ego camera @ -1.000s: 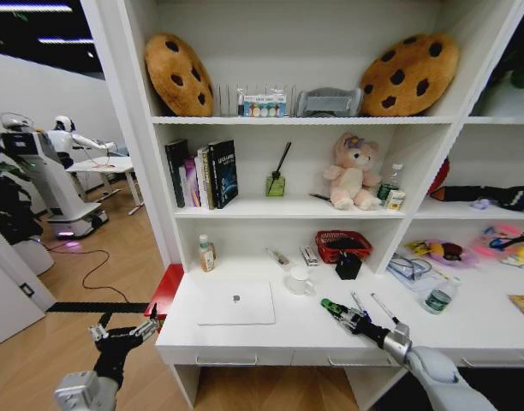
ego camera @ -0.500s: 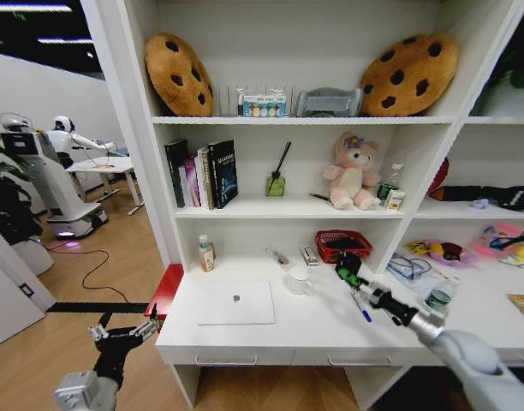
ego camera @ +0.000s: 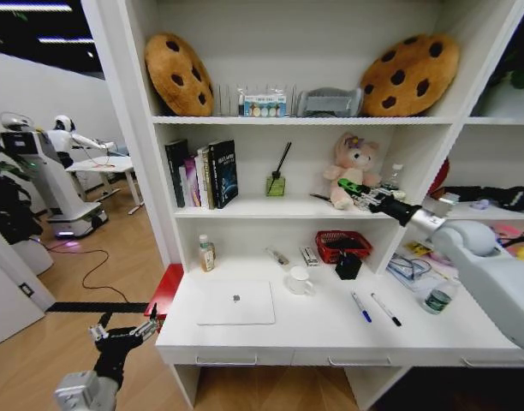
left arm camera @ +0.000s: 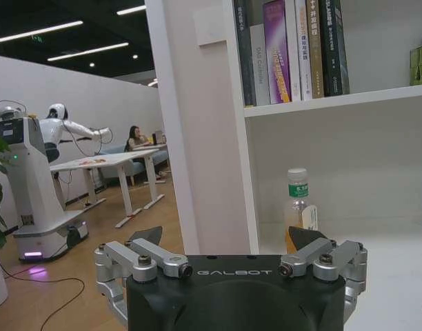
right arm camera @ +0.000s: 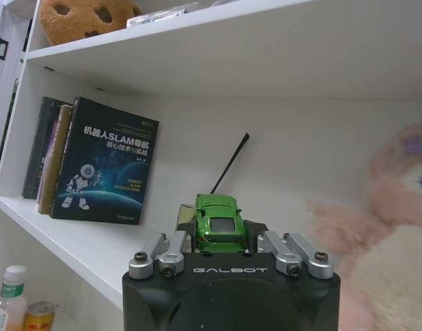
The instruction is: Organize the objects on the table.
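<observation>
Toy car (right arm camera: 220, 222), green, sits clamped in the right gripper (ego camera: 358, 190), raised at right of centre in the head view beside the pink plush bear (ego camera: 352, 170) on the shelf; laptop (ego camera: 236, 302) and two pens (ego camera: 373, 307) lie on the white desk (ego camera: 322, 330) below; left gripper (ego camera: 123, 330), fingers apart, hangs lower left

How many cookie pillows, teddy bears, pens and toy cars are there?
Cookie pillows: 2
Pink teddy bears: 1
Pens on the desk: 2
Green toy cars: 1, in the right hand
Total: 6
</observation>
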`<state>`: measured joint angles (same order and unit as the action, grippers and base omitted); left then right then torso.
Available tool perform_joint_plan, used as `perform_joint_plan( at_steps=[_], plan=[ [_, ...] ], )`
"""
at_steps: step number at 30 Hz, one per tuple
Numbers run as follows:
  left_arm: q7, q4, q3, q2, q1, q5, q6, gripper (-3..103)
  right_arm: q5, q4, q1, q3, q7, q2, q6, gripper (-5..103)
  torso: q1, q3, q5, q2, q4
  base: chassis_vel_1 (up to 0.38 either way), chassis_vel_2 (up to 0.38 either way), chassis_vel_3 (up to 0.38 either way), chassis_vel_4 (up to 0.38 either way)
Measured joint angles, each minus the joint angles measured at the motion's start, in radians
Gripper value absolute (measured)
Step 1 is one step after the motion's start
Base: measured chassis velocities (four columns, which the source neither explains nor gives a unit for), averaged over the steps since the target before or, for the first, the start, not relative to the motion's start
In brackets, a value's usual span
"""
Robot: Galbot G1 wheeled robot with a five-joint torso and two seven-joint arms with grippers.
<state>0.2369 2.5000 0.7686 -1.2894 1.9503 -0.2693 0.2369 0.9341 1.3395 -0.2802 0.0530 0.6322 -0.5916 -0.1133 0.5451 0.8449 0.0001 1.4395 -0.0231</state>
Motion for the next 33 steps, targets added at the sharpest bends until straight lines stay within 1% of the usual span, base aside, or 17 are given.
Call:
perform_joint_plan(
  at_steps=[1, 2, 3, 4, 6, 7, 8, 10, 11, 15, 18, 19, 22, 33],
  plan=[
    [0.0, 0.0, 0.0, 0.0, 0.0, 0.0, 0.0, 100, 0.0, -0.026, 0.048, -0.043, 0.006, -0.02, -0.006, 36, 0.0, 0.0, -0.0009, 0.0, 0.0001, 0.0, 0.0, 0.0, 0.0],
    [0.0, 0.0, 0.0, 0.0, 0.0, 0.0, 0.0, 100, -0.003, -0.058, 0.097, -0.093, 0.013, -0.047, -0.009, 36, 0.0, 0.0, -0.0011, 0.0, 0.0002, 0.0, 0.0, 0.0, 0.0],
    [0.0, 0.0, 0.0, 0.0, 0.0, 0.0, 0.0, 100, -0.012, -0.102, 0.149, -0.157, 0.018, -0.09, -0.011, 36, 0.0, 0.0, -0.0005, 0.0, 0.0002, 0.0, 0.0, 0.0, 0.0],
    [0.0, 0.0, 0.0, 0.0, 0.0, 0.0, 0.0, 100, -0.012, -0.102, 0.149, -0.157, 0.018, -0.09, -0.011, 36, 0.0, 0.0, -0.0005, 0.0, 0.0002, 0.0, 0.0, 0.0, 0.0],
    [0.0, 0.0, 0.0, 0.0, 0.0, 0.0, 0.0, 100, -0.025, -0.162, 0.2, -0.219, 0.019, -0.157, -0.012, 36, 0.0, 0.0, 0.0, 0.0, 0.0003, 0.0, 0.0, 0.0, 0.0],
    [0.0, 0.0, 0.0, 0.0, 0.0, 0.0, 0.0, 100, -0.042, -0.201, 0.225, -0.249, 0.019, -0.197, -0.012, 36, 0.0, 0.0, -0.0007, 0.0, 0.0005, 0.0, 0.0, 0.0, 0.0],
    [0.0, 0.0, 0.0, 0.0, 0.0, 0.0, 0.0, 100, -0.042, -0.201, 0.225, -0.249, 0.019, -0.197, -0.012, 36, 0.0, 0.0, -0.0007, 0.0, 0.0005, 0.0, 0.0, 0.0, 0.0],
    [0.0, 0.0, 0.0, 0.0, 0.0, 0.0, 0.0, 100, -0.074, -0.244, 0.241, -0.273, 0.021, -0.241, -0.014, 36, 0.0, 0.0, -0.0006, 0.0, 0.0005, 0.0, 0.0, 0.0, 0.0],
    [0.0, 0.0, 0.0, 0.0, 0.0, 0.0, 0.0, 100, -0.1, -0.26, 0.242, -0.281, 0.019, -0.259, -0.029, 36, 0.0, 0.0, -0.0001, 0.0, 0.0003, 0.0, 0.0, 0.0, 0.0],
    [0.0, 0.0, 0.0, 0.0, 0.0, 0.0, 0.0, 100, -0.123, -0.296, 0.24, -0.288, 0.013, -0.289, -0.052, 36, 0.0, 0.0, -0.0003, 0.0, -0.0005, 0.0, 0.0, 0.0, 0.0],
    [0.0, 0.0, 0.0, 0.0, 0.0, 0.0, 0.0, 100, -0.124, -0.307, 0.24, -0.289, 0.01, -0.297, -0.054, 36, 0.0, 0.0, 0.0, 0.0, -0.0005, 0.0, 0.0, 0.0, 0.0],
    [0.0, 0.0, 0.0, 0.0, 0.0, 0.0, 0.0, 100, -0.124, -0.315, 0.24, -0.29, -0.004, -0.305, -0.054, 36, 0.0, 0.0, -0.0002, 0.0, -0.0004, 0.0, 0.0, 0.0, 0.0],
    [0.0, 0.0, 0.0, 0.0, 0.0, 0.0, 0.0, 100, -0.119, -0.319, 0.237, -0.293, -0.022, -0.312, -0.053, 36, 0.0, 0.0, -0.0002, 0.0, -0.0002, 0.0, 0.0, 0.0, 0.0],
    [0.0, 0.0, 0.0, 0.0, 0.0, 0.0, 0.0, 100, -0.122, -0.322, 0.226, -0.293, -0.029, -0.318, -0.051, 36, 0.0, 0.0, -0.0003, 0.0, -0.0002, 0.0, 0.0, 0.0, 0.0]
  ],
)
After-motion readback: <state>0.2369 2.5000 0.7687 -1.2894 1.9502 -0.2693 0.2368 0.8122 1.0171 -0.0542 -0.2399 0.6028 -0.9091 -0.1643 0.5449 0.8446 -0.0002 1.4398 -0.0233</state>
